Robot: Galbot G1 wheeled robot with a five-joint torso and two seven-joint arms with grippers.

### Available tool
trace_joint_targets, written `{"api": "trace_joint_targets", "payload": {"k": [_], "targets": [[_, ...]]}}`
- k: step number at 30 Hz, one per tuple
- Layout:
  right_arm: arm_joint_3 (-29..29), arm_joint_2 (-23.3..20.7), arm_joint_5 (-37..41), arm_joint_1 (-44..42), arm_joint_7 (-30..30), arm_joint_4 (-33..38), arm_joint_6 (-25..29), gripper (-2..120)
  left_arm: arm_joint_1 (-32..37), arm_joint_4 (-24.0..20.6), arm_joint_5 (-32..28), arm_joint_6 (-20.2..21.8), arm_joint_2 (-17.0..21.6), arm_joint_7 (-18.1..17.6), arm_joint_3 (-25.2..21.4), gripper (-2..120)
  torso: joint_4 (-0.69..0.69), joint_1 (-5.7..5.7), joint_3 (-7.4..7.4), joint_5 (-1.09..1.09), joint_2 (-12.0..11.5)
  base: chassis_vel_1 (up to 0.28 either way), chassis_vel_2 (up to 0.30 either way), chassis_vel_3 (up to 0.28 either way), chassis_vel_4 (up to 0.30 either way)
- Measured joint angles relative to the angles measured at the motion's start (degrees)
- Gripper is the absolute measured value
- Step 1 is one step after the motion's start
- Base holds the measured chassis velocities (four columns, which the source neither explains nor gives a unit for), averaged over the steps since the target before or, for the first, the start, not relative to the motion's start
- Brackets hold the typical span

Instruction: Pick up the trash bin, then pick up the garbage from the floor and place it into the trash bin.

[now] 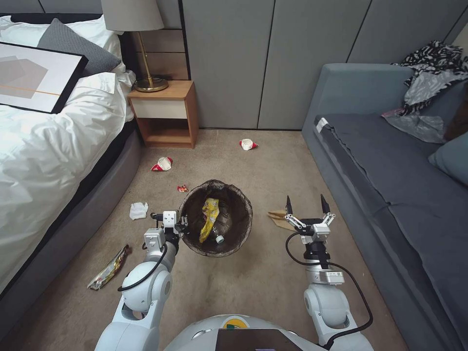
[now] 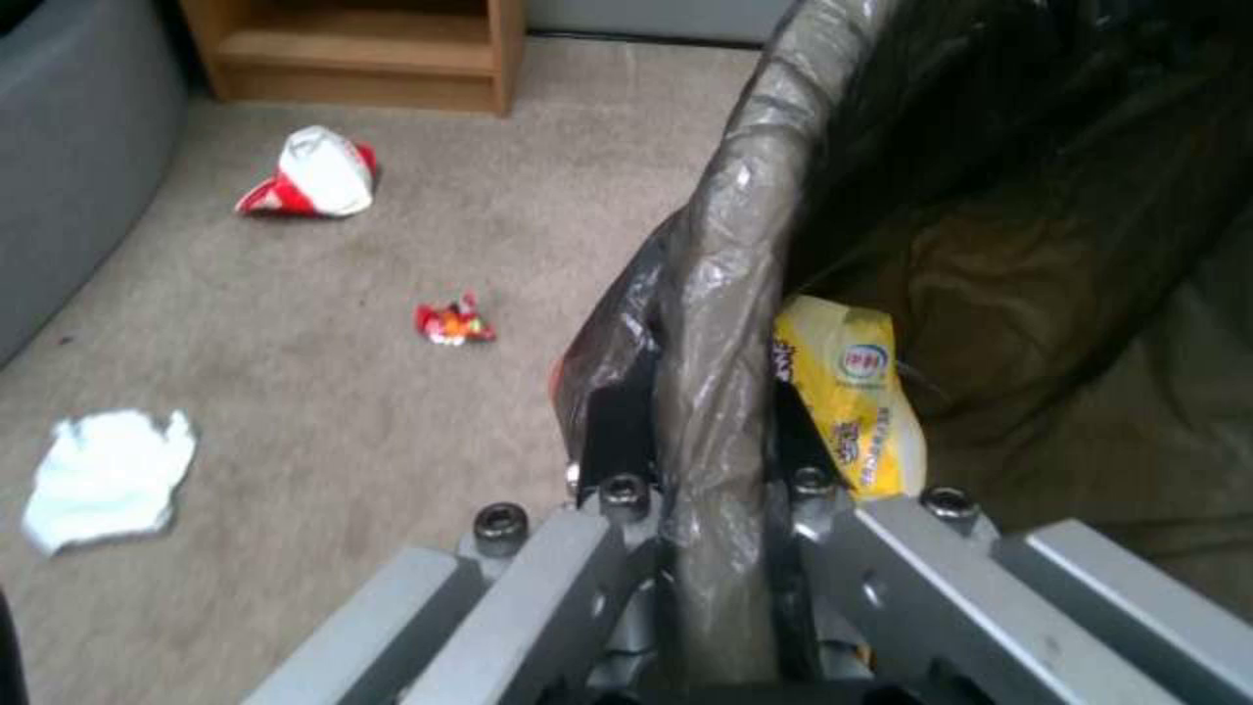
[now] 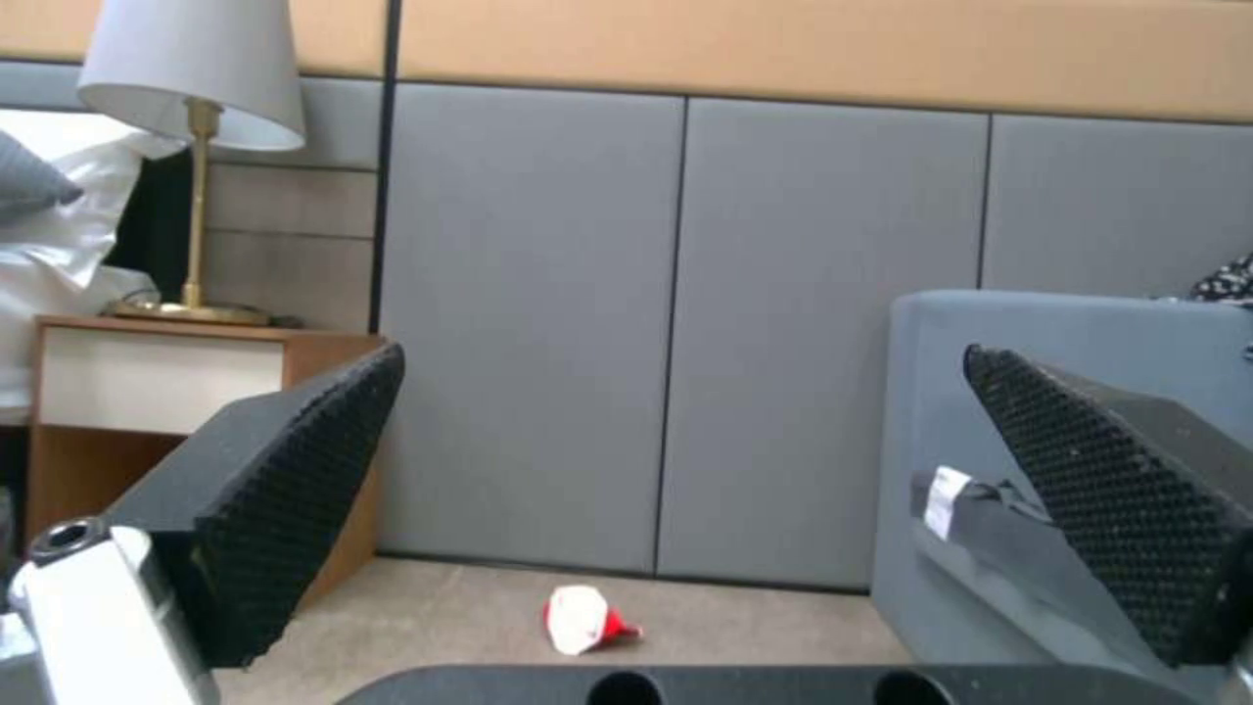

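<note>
The left tool (image 2: 705,460) pinches the bagged rim of the trash bin (image 1: 234,204), a yellow wrapper (image 2: 856,392) just inside; the right tool (image 1: 305,204) hangs spread beside a brown paper bag (image 1: 277,217).

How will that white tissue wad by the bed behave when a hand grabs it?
The crumpled white tissue wad on the beige carpet looks soft and very light, so it will probably squash flat between the fingers rather than resist. Its irregular folds suggest it won't roll. The open right hand may need to close fully, since a loose pinch could tear off just a corner.
</note>
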Motion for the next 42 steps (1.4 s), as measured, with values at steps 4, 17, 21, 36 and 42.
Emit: {"api": "trace_joint_targets", "payload": {"k": [4, 17, 21, 36, 42], "targets": [[0.1, 0.0, 0.0, 0.0, -0.3, 0.0, 0.1, 100, 0.0, 0.0, 0.0, 0.0, 0.0, 0.0, 0.0, 0, 0.00, 0.00, 0.00, 0.00, 0.0, -0.193, 0.204, 0.201, -0.204], [0.5, 0.0, -2.0, 0.7, -1.5, -0.6, 3.1, 100, 0.0, -0.3, -0.1, 0.0, 0.1, 0.0, -0.1, 0, 0.02, 0.00, 0.00, 0.01, 0.0, -0.196, 0.195, 0.196, -0.194], [1.5, -0.1, -5.5, 1.5, -1.8, -1.3, 4.7, 100, 0.0, -0.3, -0.1, -0.1, 0.1, 0.0, 0.0, 0, 0.01, 0.01, 0.01, -0.01, 0.0, -0.145, 0.144, 0.123, -0.115], [4.8, -3.3, -5.8, 2.6, -5.9, 0.5, 1.5, 100, 0.0, -0.6, -0.1, 0.0, 0.6, 0.1, 0.1, 0, 0.00, 0.00, -0.01, 0.00, 0.0, -0.004, 0.004, 0.000, -0.004], [8.0, -7.6, -3.2, 4.5, -13.3, 0.1, -3.3, 100, 0.0, -0.6, -0.2, 0.0, 1.0, 0.1, 0.2, 0, 0.02, 0.00, -0.01, 0.01, 0.0, 0.000, 0.000, 0.000, 0.000]]}}
